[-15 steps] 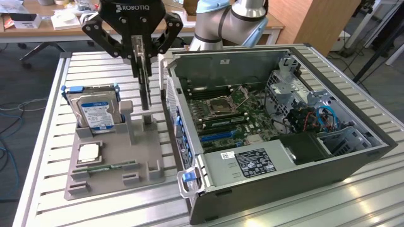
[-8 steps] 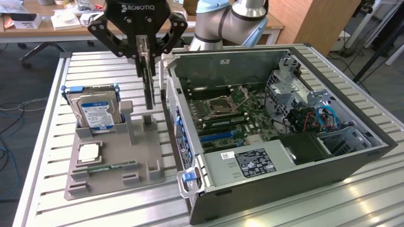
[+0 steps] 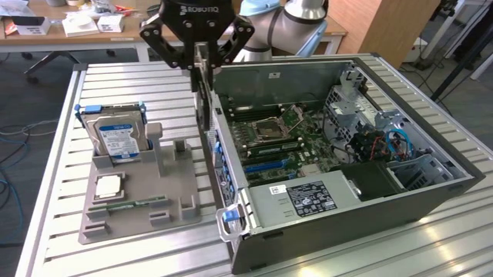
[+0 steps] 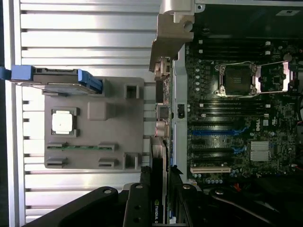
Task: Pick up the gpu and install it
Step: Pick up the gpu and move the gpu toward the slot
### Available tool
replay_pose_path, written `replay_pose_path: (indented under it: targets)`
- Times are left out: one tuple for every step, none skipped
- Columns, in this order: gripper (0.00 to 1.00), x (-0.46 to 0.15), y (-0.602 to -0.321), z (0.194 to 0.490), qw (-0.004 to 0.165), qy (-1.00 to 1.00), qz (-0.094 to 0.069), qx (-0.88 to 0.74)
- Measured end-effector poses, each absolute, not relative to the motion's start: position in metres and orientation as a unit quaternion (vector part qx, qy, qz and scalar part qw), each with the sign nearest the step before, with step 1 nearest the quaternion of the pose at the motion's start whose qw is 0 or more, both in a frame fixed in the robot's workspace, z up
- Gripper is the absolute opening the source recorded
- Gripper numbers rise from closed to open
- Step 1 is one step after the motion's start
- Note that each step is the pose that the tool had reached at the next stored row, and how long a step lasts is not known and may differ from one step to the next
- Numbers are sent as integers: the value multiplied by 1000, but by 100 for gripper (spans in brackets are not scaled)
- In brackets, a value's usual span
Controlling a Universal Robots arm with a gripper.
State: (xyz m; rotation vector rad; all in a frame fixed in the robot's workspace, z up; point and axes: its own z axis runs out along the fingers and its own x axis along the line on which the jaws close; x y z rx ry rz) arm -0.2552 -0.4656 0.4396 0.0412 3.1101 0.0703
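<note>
The pick-up part of the job is looking done. The jaws are clamping on the graphics card point(image 3: 202, 98) and holding it clear of the table point(image 3: 115, 81), up in the air. It is hanging edge-down over the rim of the open computer case point(image 3: 431, 190), on the exterior view's left side of it, next to the grey tray point(image 3: 177, 184) where the hard drive point(image 3: 119, 135) and the memory stick point(image 3: 131, 203) are sitting.

The fitting part is not yet done. In the wrist view the card point(image 4: 158, 161) is showing between the two fingers point(image 4: 137, 201), off to one side of the motherboard point(image 4: 236, 118). The blue slots point(image 4: 218, 131) are looking empty, so I am judging the task about half complete.

The card itself is appearing thin and flat, seen almost edge-on, with a dark face and a small logo near the grip. Its metal end piece is hard to make out.
</note>
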Motion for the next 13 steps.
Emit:
replay_pose_path:
  targets:
    - [27,-250,-466,440,15,1000,23,13]
    - [27,-246,-466,440,15,1000,23,13]
    - [27,-241,-466,440,15,1000,23,13]
    - [27,-237,-466,440,15,1000,23,13]
    - [27,-232,-466,440,15,1000,23,13]
    - [27,-227,-466,440,14,1000,23,13]
    - [27,-223,-466,440,14,1000,23,13]
    - [27,-218,-466,440,14,1000,23,13]
    - [27,-214,-466,440,14,1000,23,13]
    - [27,-210,-466,440,14,1000,23,13]
    - [27,-205,-466,440,14,1000,23,13]
    - [27,-200,-466,440,14,1000,23,13]
    - [27,-196,-466,440,14,1000,23,13]
